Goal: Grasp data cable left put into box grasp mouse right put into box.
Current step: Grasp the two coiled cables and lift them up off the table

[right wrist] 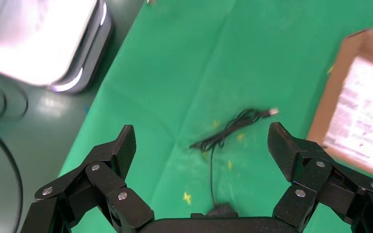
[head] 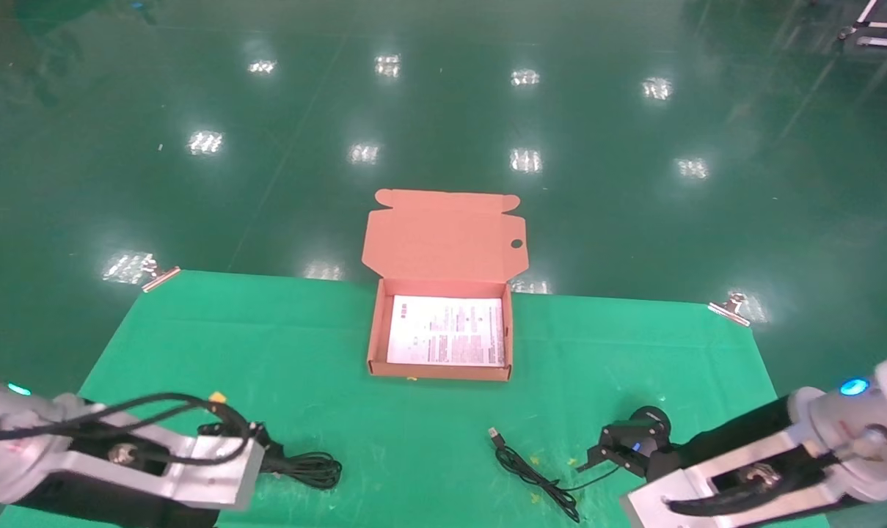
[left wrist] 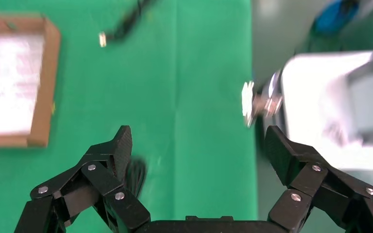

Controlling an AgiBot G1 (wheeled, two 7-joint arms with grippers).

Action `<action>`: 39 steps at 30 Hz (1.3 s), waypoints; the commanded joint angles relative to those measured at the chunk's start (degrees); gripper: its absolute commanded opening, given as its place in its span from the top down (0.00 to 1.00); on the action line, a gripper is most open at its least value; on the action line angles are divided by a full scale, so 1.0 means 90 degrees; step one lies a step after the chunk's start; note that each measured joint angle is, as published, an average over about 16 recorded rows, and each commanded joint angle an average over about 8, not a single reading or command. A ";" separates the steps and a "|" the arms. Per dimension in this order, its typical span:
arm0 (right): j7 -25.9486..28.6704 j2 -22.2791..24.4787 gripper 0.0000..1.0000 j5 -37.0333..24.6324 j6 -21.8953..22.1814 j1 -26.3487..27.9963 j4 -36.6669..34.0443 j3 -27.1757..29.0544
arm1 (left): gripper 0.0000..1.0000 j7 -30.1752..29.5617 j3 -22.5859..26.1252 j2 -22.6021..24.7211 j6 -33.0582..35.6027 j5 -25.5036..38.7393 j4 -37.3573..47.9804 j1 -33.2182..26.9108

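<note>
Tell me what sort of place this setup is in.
Likely an indoor lab or workshop test station: a glossy green floor mirrors ceiling lights, and a green cloth is clipped over the table with metal clips, with an open box laid out on it.

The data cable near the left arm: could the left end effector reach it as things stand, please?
Probably yes: the left end effector is open well above the data cable, which lies uncovered on the green cloth.
</note>
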 commanded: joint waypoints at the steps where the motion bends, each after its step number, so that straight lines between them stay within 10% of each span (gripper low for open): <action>1: -0.0100 -0.0081 0.00 -0.0291 0.0038 0.0224 0.0007 -0.0373 | 0.00 0.0051 0.0314 0.0107 -0.0012 0.0395 -0.0003 -0.0209; 17: 0.0802 -0.0896 0.00 -0.1931 0.0635 0.0309 -0.0023 -0.1580 | 0.00 -0.0601 0.1254 0.0731 -0.0919 0.2443 -0.0015 0.0000; 39: 0.3017 -0.1449 0.00 -0.3795 0.1972 -0.0594 -0.0077 -0.1891 | 0.00 -0.1605 0.1371 0.1383 -0.1827 0.3221 0.1235 0.0406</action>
